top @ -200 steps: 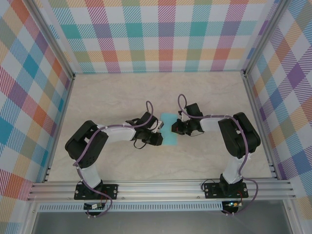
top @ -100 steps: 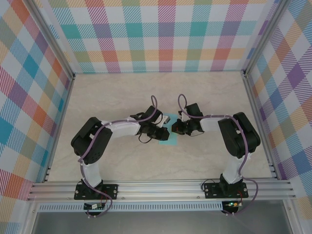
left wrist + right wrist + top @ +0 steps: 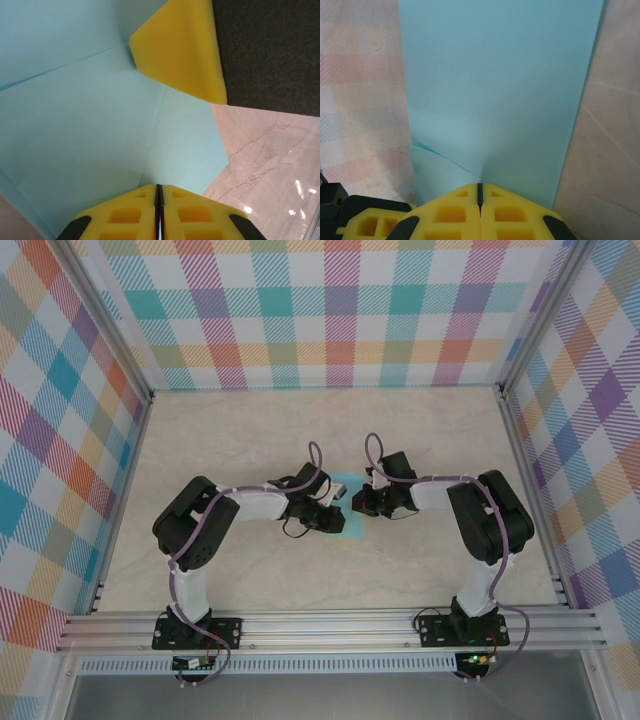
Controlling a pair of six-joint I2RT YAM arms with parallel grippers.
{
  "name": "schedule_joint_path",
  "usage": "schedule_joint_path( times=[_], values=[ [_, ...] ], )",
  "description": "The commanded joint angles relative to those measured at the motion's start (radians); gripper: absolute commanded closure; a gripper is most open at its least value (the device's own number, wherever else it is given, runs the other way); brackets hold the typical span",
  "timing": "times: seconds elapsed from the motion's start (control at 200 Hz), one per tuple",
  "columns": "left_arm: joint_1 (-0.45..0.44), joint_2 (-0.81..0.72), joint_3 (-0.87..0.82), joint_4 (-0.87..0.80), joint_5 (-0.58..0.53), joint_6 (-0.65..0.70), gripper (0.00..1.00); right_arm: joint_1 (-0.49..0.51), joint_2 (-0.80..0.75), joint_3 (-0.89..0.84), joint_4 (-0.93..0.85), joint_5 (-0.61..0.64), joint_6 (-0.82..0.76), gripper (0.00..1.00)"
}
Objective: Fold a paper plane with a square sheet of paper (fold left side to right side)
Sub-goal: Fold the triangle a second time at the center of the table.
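The square sheet of paper (image 3: 347, 531), plain turquoise, lies mid-table, mostly covered by both grippers. My left gripper (image 3: 330, 512) is nearly shut at a raised fold of the paper (image 3: 90, 125); its yellow fingertips (image 3: 158, 186) sit where a crease runs in. Across the sheet, a yellow finger (image 3: 182, 50) of the right gripper rests on the paper. My right gripper (image 3: 358, 502) is shut, and its tips (image 3: 480, 184) sit where two layers of the paper (image 3: 495, 90) come together, a curled flap showing at lower left. No paper plane shape shows.
The marble-look table (image 3: 250, 430) is walled by chequered panels (image 3: 340, 300) on three sides. An aluminium rail (image 3: 330, 625) runs along the near edge, carrying both arm bases. Bare tabletop (image 3: 615, 150) lies right of the sheet.
My left gripper has swung right over the sheet toward the right gripper. The right arm has stayed still.
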Motion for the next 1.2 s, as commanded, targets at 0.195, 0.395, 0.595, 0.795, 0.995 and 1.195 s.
schedule_joint_path(
  times=[0.195, 0.395, 0.595, 0.795, 0.995, 1.195],
  values=[
    [0.023, -0.053, -0.158, 0.036, 0.016, -0.031, 0.91, -0.001, 0.045, -0.006, -0.066, 0.079, -0.038, 1.0],
    [0.023, -0.113, -0.234, 0.034, 0.003, -0.034, 0.91, -0.001, 0.049, -0.002, -0.066, 0.078, -0.038, 1.0],
    [0.026, -0.157, -0.317, 0.056, -0.018, -0.055, 0.91, -0.001, 0.05, 0.0, -0.067, 0.072, -0.038, 1.0],
    [0.049, -0.197, -0.344, 0.073, -0.002, -0.067, 0.92, -0.001, 0.06, -0.009, -0.037, 0.04, -0.026, 1.0],
    [0.092, -0.341, -0.339, 0.051, 0.011, -0.078, 0.86, -0.002, 0.05, -0.012, 0.009, -0.002, -0.004, 1.0],
    [0.158, -0.382, -0.318, 0.104, 0.014, -0.129, 0.58, -0.015, -0.074, 0.016, -0.003, -0.006, -0.002, 0.8]
  ],
)
